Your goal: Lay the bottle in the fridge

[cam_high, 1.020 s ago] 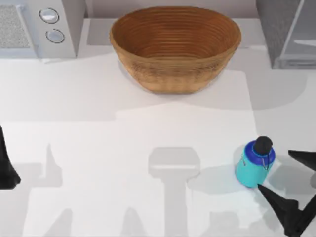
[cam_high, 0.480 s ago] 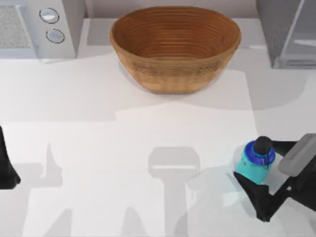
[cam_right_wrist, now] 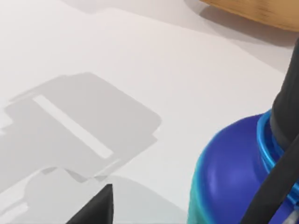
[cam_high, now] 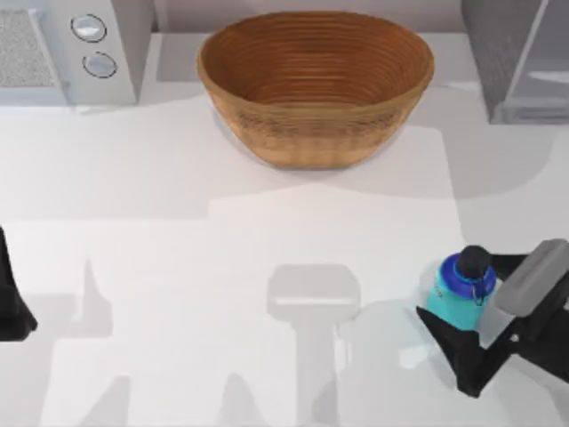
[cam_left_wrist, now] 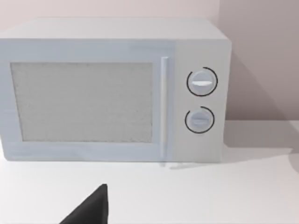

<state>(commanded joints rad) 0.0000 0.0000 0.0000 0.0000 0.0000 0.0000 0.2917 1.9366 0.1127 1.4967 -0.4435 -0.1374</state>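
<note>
The bottle [cam_high: 458,294] stands upright on the tabletop [cam_high: 267,222] near its right front corner, black cap up, well apart from the fridge [cam_high: 516,58] at the back right. In the right wrist view the bottle [cam_right_wrist: 238,177] looms close, its blue shoulder and turquoise side just beside a dark fingertip [cam_right_wrist: 93,207].

The right tool [cam_high: 462,307] reaches in from the right edge, low over the tabletop, its grey wrist block just right of the bottle. Its fingers are spread: one dark finger [cam_high: 458,351] lies in front of the bottle, with its tip at the base, and the other runs behind the cap, so the bottle sits between them. Whether either finger touches the bottle cannot be told.

A basket [cam_high: 316,84] sits at the back centre, well apart from the bottle. A microwave [cam_high: 71,49] with two round dials stands at the back left; the left wrist view faces its door and dials [cam_left_wrist: 202,100] head-on.

The left tool [cam_high: 11,294] is parked at the left edge of the tabletop, far from everything else. One dark fingertip [cam_left_wrist: 91,210] shows in the left wrist view; whether its fingers are spread or pressed together I cannot tell.
</note>
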